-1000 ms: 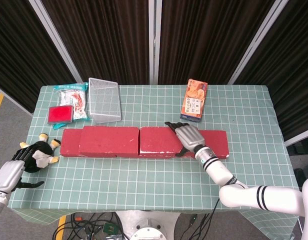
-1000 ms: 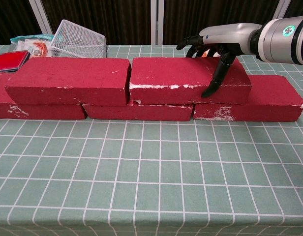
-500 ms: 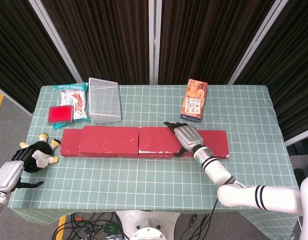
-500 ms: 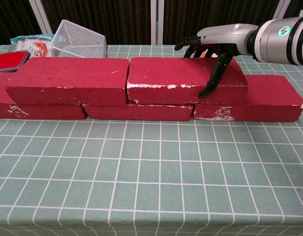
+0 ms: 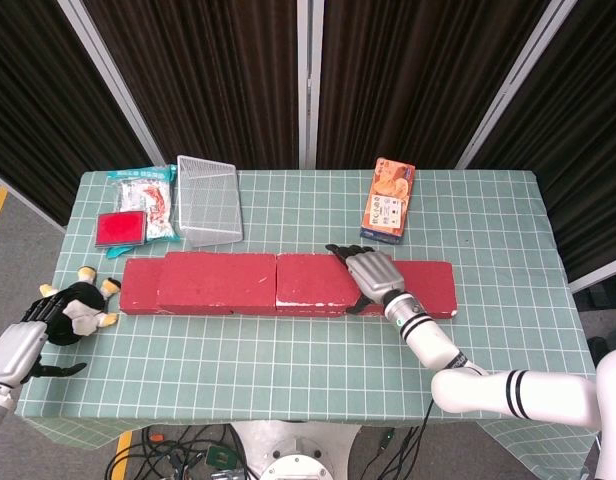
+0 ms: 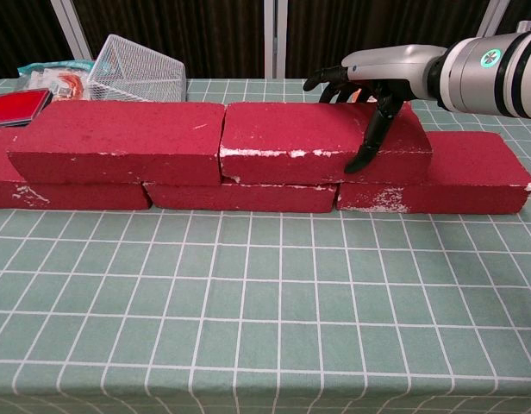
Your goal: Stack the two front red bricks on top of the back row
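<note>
Green gridded tablecloth (image 6: 265, 328), bricks stacked.
Right hand (image 6: 369, 78) gripped upper right brick (image 6: 321, 138), thumb at its front; left hand (image 5: 68, 312) lay spread, holding nothing.

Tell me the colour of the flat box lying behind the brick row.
Orange, with a white label panel on the flat snack box; the head view shows it best.

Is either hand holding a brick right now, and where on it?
The right hand grips the upper right brick at its right end; the left hand holds nothing.
</note>
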You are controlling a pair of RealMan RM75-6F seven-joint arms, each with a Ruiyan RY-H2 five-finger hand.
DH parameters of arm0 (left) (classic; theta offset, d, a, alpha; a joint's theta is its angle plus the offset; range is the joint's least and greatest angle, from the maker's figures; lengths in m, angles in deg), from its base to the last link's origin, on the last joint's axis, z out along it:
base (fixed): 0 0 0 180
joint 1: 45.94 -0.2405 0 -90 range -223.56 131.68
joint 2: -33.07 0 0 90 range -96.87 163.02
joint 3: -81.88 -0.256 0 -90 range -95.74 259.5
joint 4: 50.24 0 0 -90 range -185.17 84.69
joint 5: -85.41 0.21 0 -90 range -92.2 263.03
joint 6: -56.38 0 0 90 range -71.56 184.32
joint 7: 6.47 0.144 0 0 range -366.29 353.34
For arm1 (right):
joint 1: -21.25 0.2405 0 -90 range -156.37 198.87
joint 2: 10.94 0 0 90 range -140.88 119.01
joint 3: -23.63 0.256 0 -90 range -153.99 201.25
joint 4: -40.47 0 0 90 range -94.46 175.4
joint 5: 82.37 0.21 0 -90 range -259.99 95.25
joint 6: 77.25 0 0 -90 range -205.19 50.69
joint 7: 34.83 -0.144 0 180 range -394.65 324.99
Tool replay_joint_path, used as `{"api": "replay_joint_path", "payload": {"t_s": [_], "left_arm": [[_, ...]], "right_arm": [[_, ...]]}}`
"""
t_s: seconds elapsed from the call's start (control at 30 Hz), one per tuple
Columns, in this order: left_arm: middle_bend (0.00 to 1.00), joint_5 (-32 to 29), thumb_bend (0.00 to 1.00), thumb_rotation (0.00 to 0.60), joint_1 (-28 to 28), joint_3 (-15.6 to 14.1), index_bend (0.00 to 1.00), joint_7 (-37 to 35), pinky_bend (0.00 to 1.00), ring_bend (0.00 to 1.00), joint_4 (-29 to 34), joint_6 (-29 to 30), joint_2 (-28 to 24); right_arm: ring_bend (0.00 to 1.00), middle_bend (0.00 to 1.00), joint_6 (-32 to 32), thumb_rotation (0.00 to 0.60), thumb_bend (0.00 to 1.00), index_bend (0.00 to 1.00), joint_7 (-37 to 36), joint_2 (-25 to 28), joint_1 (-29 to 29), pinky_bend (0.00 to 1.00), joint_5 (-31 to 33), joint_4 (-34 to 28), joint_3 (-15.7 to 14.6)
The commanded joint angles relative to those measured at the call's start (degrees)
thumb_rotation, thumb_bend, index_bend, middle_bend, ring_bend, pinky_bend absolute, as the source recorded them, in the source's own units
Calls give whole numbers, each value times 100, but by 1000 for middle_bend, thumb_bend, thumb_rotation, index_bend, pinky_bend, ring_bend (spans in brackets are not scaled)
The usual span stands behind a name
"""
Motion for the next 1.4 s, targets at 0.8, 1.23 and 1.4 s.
{"api": "replay_joint_path", "payload": {"t_s": [0.8, 1.23, 1.4], "left_arm": [[0, 2, 44, 600, -19, -7, 54, -28, 0, 0, -15, 28, -5], [0, 42, 18, 600, 145, 203, 48, 551, 0, 0, 637, 120, 41], [0, 20, 5, 600, 405, 368, 43, 1301, 0, 0, 1209, -76, 115]], "right_arm": [[0, 0, -34, 600, 0, 0, -213, -11, -66, 0, -213, -43, 69], [0, 0, 288, 600, 0, 0, -699, 417, -486, 0, -963, -484, 225], [0, 0, 393, 600, 0, 0, -1029, 757, -776, 0, -1286, -647, 249]]}}
